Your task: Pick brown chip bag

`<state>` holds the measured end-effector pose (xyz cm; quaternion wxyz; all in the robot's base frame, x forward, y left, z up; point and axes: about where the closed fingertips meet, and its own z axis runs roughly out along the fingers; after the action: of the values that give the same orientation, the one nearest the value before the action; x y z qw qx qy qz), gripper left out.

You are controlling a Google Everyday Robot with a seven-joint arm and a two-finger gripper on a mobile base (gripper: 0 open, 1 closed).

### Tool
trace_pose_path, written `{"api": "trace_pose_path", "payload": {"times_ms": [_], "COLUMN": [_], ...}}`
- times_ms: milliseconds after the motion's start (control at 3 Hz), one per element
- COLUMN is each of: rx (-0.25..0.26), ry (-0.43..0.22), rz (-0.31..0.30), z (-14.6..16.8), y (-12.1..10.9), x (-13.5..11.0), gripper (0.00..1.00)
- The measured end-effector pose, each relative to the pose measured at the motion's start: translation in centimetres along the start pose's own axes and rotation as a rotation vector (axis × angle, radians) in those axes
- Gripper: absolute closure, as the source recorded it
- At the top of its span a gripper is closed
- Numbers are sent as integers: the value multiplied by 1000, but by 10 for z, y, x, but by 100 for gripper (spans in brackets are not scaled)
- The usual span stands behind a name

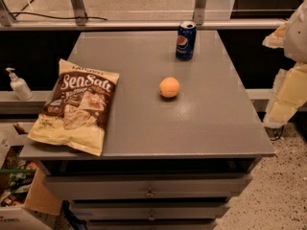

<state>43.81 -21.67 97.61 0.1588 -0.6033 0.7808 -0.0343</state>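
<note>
The brown chip bag (76, 106) lies flat on the left front corner of the grey cabinet top (211, 128). It has a dark brown top with white "Sea Salt" lettering and a pale yellow bottom, and its lower edge slightly overhangs the front left edge. My gripper (284, 97) shows as pale yellow and white parts at the right edge of the camera view. It is beyond the cabinet's right side, far from the bag and touching nothing.
An orange (169, 87) sits near the middle of the top. A blue Pepsi can (185, 40) stands at the back. A white pump bottle (18, 85) stands on a ledge at the left. A cardboard box (19, 195) of items sits on the floor at lower left.
</note>
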Motion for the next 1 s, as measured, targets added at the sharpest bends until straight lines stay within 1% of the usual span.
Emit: {"api": "trace_pose_path", "payload": {"times_ms": [333,667,1000], "rx": [0,2,-19], "ry": [0,-46,-141], "rz": [0,-20,-95], "z": [0,3,19], "y": [0,-6,-7], "x": [0,-8,-41], "gripper": [0,0,0]}}
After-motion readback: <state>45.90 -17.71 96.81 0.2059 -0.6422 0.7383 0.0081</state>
